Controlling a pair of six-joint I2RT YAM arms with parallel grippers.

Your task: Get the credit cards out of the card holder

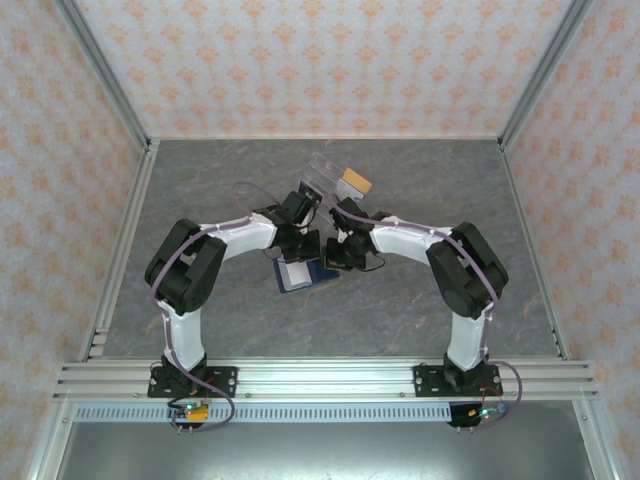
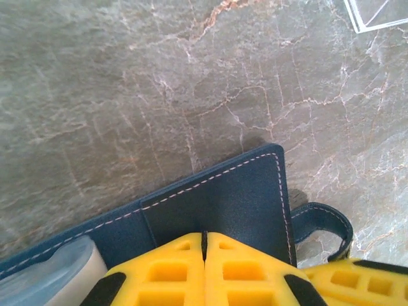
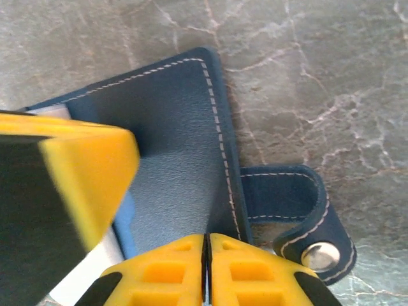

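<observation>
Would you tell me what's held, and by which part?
Nothing seems gripped: left gripper and right gripper are shut, tips meeting over the card holder's cover, the right beside its clasp tab.

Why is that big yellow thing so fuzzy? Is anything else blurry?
Right wrist view: the big yellow finger is smeared, probably too close to the lens, while the holder stitching and stud look sharp. Left wrist view: the pale card in the bottom corner is soft; a dark shadow hugs the holder's corner. Top view: even light, no glare.

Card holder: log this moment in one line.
card holder: lying open | left gripper: shut, over it | right gripper: shut, over it | whitish card: inside
</observation>
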